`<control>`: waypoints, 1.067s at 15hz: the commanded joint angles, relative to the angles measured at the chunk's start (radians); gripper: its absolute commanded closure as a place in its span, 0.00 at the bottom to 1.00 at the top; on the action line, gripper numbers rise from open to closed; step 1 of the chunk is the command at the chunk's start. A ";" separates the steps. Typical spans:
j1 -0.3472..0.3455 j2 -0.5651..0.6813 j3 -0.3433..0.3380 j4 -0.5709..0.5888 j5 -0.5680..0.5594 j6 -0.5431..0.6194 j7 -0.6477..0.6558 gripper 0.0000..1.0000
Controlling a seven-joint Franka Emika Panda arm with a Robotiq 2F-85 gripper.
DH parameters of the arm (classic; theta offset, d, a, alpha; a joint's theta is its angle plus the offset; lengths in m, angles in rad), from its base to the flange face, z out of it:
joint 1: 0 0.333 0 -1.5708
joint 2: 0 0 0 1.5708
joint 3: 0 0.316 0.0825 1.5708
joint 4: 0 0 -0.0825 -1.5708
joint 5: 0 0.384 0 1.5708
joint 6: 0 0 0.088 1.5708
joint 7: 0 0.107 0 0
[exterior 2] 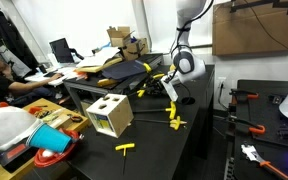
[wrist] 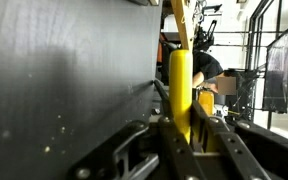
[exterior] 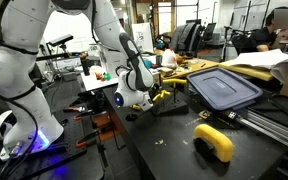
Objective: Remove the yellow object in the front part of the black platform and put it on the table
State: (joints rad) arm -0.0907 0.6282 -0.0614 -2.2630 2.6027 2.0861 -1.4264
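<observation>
Yellow object (wrist: pixel 181 85) — roughly level bar, clamped between the closed fingers of the gripper (wrist: pixel 184 135). Position: low over the table (exterior: pixel 174 145), near the grey-blue lid (exterior: pixel 224 88) — whether the bar touches anything below cannot be told.

The arm (exterior: pixel 112 36) bends low, tool (wrist: pixel 182 122) gripping the yellow object (wrist: pixel 180 80).

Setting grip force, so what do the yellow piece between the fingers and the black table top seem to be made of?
The yellow piece: probably smooth, slightly glossy plastic, given its even colour and sheen; painted wood is possible. The table top: matte black board or coated metal, dust-specked, no glare.
</observation>
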 commanded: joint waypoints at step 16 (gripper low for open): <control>0.055 -0.479 0.110 -0.298 -0.012 0.614 -0.047 0.00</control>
State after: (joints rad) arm -0.1994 0.3026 0.0930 -2.4889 2.5996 2.5162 -1.5227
